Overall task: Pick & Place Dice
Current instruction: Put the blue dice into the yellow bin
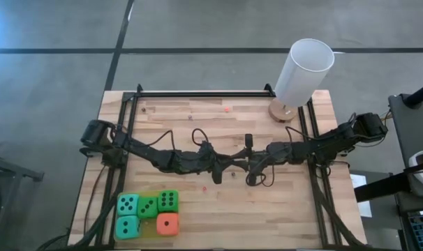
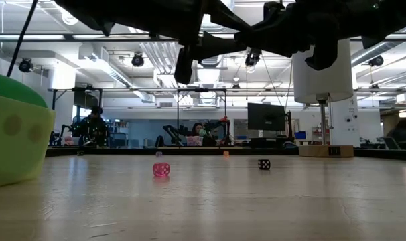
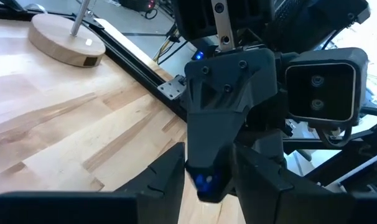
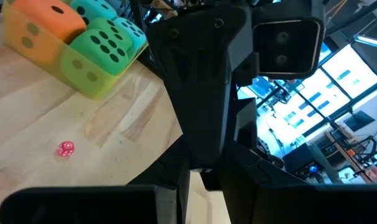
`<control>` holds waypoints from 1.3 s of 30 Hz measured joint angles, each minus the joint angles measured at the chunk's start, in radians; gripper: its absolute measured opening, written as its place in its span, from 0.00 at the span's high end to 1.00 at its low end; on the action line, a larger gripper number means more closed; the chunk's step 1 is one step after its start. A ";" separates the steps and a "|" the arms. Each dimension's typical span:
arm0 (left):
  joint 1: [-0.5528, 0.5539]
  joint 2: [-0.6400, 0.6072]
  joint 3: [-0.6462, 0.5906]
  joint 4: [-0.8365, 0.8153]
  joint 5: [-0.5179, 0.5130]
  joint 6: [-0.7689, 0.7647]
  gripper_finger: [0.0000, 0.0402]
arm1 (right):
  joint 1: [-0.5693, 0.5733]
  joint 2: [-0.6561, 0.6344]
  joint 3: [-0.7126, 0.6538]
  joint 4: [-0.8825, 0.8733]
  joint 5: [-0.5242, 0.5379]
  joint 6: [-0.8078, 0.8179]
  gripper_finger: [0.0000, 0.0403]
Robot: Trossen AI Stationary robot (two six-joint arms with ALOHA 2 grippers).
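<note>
Meeting mid-tabletop [image 1: 197, 104], the left hand [image 1: 220, 169] and right hand [image 1: 245, 167] face each other, finger state indiscernible, well apart from the five dice [image 1: 147, 213].

Overhead looks straight down; low camera level across table [image 1: 281, 209]; wrist cameras seemingly face each other
</note>
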 joint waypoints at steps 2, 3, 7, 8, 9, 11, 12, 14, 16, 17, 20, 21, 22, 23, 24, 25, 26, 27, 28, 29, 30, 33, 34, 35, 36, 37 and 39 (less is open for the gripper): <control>0.003 0.013 0.013 -0.002 0.002 0.001 0.68 | 0.000 0.000 0.000 0.000 -0.001 0.000 0.84; 0.003 0.014 0.015 -0.001 0.006 0.006 0.68 | 0.001 0.000 0.000 0.000 0.000 0.000 0.84; 0.003 0.014 0.020 -0.007 0.007 0.025 0.69 | 0.001 0.000 0.000 0.000 -0.002 0.000 0.84; 0.003 0.014 0.018 -0.007 0.007 0.026 0.69 | 0.001 0.000 0.000 0.000 -0.001 0.000 0.84; 0.003 0.014 0.018 -0.007 0.008 0.026 0.69 | 0.001 0.000 0.000 -0.001 -0.001 0.000 0.84; 0.003 0.014 0.018 -0.007 0.008 0.026 0.69 | 0.001 0.000 0.000 0.001 0.000 0.002 0.84; 0.003 0.014 0.019 -0.007 0.009 0.026 0.69 | 0.002 0.000 0.000 0.002 0.001 0.007 0.84; 0.003 0.014 0.018 -0.007 0.011 0.025 0.69 | 0.002 0.000 0.000 0.002 0.001 0.012 0.84; 0.003 0.014 0.019 -0.007 0.011 0.025 0.69 | 0.002 0.000 0.000 0.002 0.001 0.027 0.84; 0.003 0.014 0.019 -0.007 0.011 0.025 0.69 | 0.002 0.000 0.000 0.002 0.001 0.039 0.84; 0.004 0.014 0.018 -0.007 0.012 0.024 0.70 | 0.002 0.000 0.000 -0.002 0.001 0.052 0.84; 0.004 0.014 0.018 -0.008 0.012 0.023 0.70 | 0.002 0.000 0.000 -0.005 0.001 0.047 0.83; 0.004 0.014 0.019 -0.009 0.012 0.022 0.70 | 0.002 0.000 0.000 -0.008 0.001 0.039 0.83; 0.004 0.015 0.019 -0.009 0.014 0.021 0.70 | 0.002 0.000 0.000 -0.011 0.001 0.035 0.82; 0.004 0.015 0.019 -0.009 0.014 0.019 0.70 | 0.002 0.000 0.000 -0.011 0.002 0.035 0.81; 0.004 0.015 0.019 -0.009 0.014 0.018 0.70 | 0.002 0.000 0.000 -0.011 0.002 0.035 0.80; 0.004 0.015 0.018 -0.009 0.015 0.013 0.70 | 0.002 0.000 0.000 -0.010 0.002 0.035 0.79; 0.004 0.015 0.018 -0.010 0.015 0.009 0.70 | 0.002 0.000 0.000 -0.010 0.002 0.035 0.77; 0.004 0.015 0.019 -0.012 0.015 0.007 0.70 | 0.002 0.000 0.000 -0.010 0.002 0.035 0.76; 0.004 0.015 0.019 -0.016 0.015 0.007 0.70 | 0.002 0.000 0.000 -0.010 0.003 0.034 0.75; 0.004 0.015 0.019 -0.018 0.015 0.007 0.70 | 0.002 0.000 0.000 -0.010 0.003 0.034 0.74; 0.004 0.015 0.019 -0.020 0.015 0.006 0.72 | 0.002 0.000 0.000 -0.010 0.005 0.035 0.71; 0.004 0.015 0.019 -0.021 0.014 0.006 0.74 | 0.002 0.000 0.000 -0.010 0.005 0.035 0.70; 0.004 0.015 0.019 -0.024 0.014 0.006 0.76 | 0.002 0.000 0.000 -0.010 0.005 0.035 0.69; 0.004 0.015 0.019 -0.024 0.014 0.007 0.79 | 0.002 -0.001 0.000 -0.010 0.005 0.035 0.69; 0.004 0.015 0.019 -0.024 0.013 0.007 0.81 | 0.002 -0.001 0.000 -0.010 0.004 0.035 0.68; 0.004 0.015 0.018 -0.025 0.011 0.007 0.86 | 0.002 -0.001 0.001 -0.009 0.004 0.036 0.67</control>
